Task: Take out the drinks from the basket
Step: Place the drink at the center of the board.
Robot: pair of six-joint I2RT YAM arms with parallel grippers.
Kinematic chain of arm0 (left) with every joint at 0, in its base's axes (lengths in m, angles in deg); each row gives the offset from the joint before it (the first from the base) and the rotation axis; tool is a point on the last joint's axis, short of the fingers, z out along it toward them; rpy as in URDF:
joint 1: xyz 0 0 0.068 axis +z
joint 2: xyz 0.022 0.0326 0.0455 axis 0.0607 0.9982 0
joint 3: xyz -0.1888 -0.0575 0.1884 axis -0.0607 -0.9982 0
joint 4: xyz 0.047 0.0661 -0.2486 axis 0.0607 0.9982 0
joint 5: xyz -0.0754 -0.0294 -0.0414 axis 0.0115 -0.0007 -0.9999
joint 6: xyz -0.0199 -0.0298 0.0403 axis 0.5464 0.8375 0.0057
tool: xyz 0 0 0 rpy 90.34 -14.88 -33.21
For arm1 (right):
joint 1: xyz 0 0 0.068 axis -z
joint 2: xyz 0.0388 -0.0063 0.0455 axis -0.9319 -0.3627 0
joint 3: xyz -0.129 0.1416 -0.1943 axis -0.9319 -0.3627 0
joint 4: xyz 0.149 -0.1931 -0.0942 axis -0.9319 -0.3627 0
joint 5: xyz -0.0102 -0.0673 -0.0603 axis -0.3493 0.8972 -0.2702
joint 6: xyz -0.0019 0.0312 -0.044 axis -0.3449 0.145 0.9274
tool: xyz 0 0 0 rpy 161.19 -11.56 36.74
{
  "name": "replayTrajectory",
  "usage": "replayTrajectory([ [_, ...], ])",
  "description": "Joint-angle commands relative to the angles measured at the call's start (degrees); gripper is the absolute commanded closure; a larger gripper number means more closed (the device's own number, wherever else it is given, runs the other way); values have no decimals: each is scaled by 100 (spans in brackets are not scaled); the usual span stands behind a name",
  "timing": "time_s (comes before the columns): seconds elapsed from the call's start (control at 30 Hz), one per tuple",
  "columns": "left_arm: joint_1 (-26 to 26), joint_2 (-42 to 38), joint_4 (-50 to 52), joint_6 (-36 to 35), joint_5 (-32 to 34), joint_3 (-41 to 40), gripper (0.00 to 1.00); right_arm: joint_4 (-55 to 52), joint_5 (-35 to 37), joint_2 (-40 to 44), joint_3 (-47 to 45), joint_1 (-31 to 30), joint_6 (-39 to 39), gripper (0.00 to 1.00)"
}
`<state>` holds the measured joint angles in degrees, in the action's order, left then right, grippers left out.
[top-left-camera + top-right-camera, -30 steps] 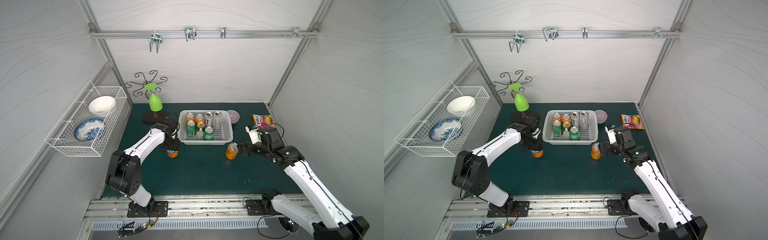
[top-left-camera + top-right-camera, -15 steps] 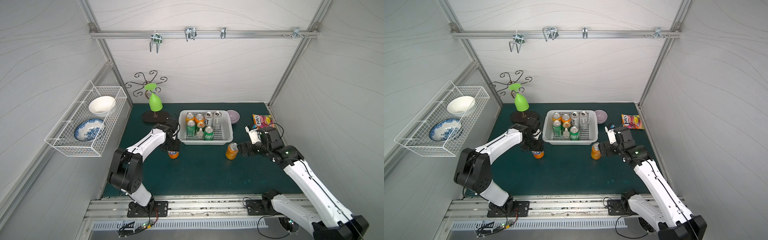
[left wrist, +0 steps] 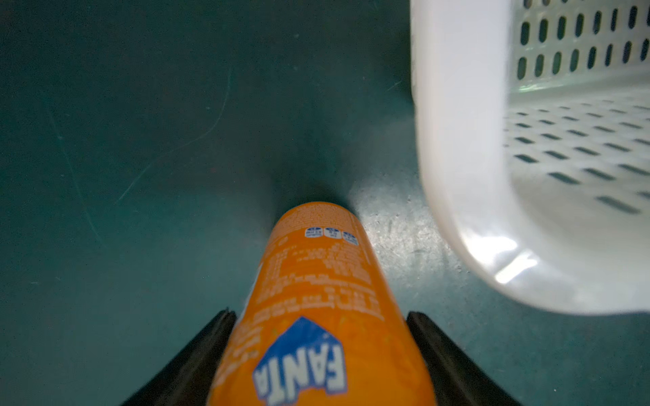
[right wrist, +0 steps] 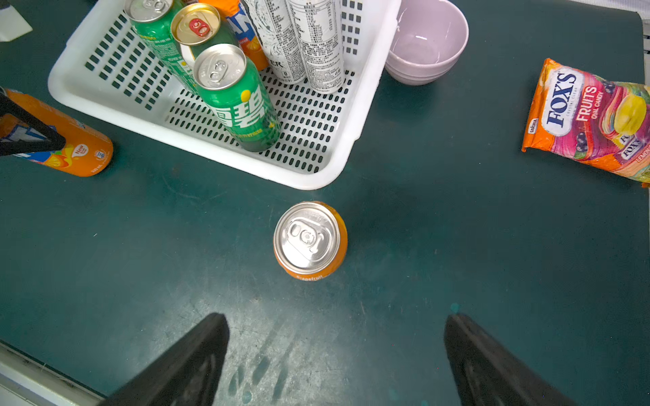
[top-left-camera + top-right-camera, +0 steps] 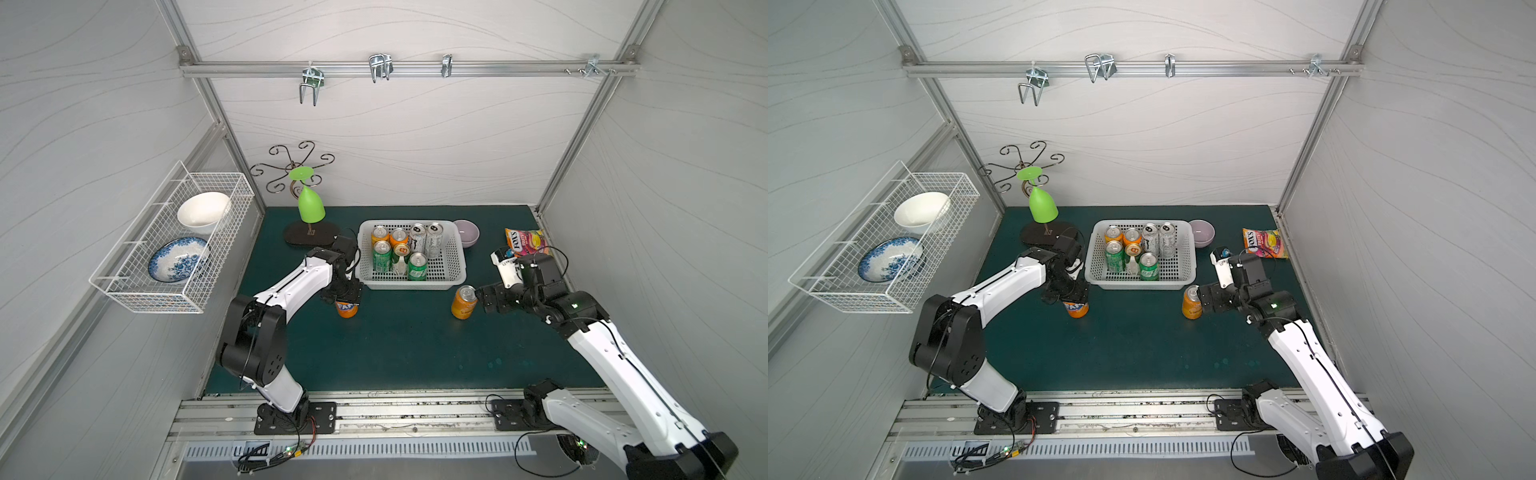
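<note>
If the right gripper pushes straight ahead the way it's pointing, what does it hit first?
Most likely the upright orange can on the mat, just ahead of the open right gripper; the basket corner lies beyond it.

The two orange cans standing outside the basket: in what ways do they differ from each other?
The Fanta can stands between the jaws of the left gripper; the grapefruit can stands free, apart from the open right gripper. The Fanta can bears a blue logo; the grapefruit can shows none. The Fanta can is beside the basket's left end, the grapefruit can near its front right corner. Both are orange and stand on the green mat.
</note>
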<state>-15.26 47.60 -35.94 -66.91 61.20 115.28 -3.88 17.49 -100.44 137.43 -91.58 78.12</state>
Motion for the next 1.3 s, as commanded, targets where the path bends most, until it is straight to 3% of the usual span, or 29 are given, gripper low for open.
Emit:
replayTrajectory([
  [0.0, 29, -120, -6, -42, -34, 177, 18, -171, -55, 116, 159, 53, 85, 1],
  [0.37, 82, -1083, 357, -339, 206, 501, 2, -369, -682, -152, 680, 105, 34, 1],
  [0.57, 408, -1970, 68, -359, 148, 362, 2, -197, -888, -375, 1003, 101, -107, 1],
  [0.77, 1026, -2988, -921, 55, 49, -425, 2, 15, -1024, -821, 1390, 26, -206, 1],
  [1.07, 1519, -4121, -1939, 580, 431, -1467, 2, 256, -239, -1969, 2063, -859, -124, 1],
  [1.27, 1684, -4323, -2307, 859, 478, -1927, 1, 491, 22, -2927, 2483, -1254, -74, 1],
])
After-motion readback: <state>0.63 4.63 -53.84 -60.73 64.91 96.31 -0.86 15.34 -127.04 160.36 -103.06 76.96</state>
